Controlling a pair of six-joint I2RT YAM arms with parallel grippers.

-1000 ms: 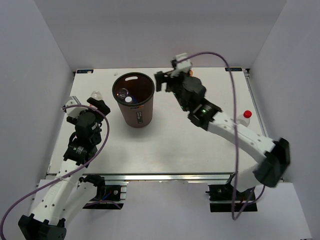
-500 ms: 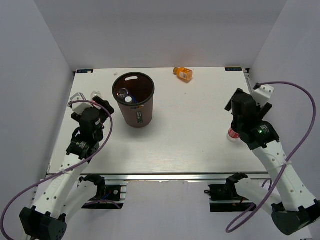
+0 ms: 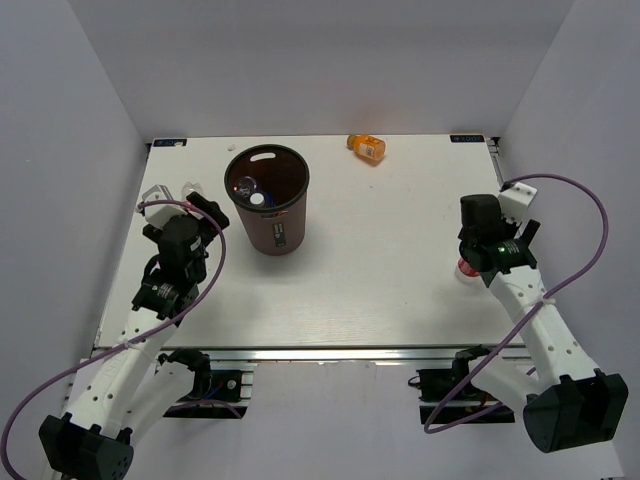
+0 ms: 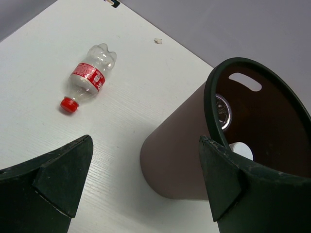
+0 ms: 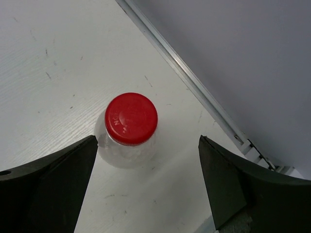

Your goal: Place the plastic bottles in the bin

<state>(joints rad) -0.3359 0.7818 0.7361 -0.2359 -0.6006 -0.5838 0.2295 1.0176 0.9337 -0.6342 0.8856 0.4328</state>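
The right gripper, jaws spread to their widest and holding nothing, is poised directly over an upright red-capped bottle. The cap sits off-centre between the fingers. This bottle stands well apart from the bin, on the bin's right in the overhead view.

The left gripper, equally wide and empty, hangs just beside the bin's left wall. A red-labelled bottle lies on its side near the bin, to its left. An orange bottle lies behind and to the right of the bin. Some bottles already rest inside the bin.

The step in hand is judged to be grasping the upright bottle:
- Centre the fingers on the cap first.
- Descend until they straddle the body below the cap.
- Close gently, since a light bottle may tip or squirt sideways.
- Lift well above the bin's rim before releasing over its mouth.
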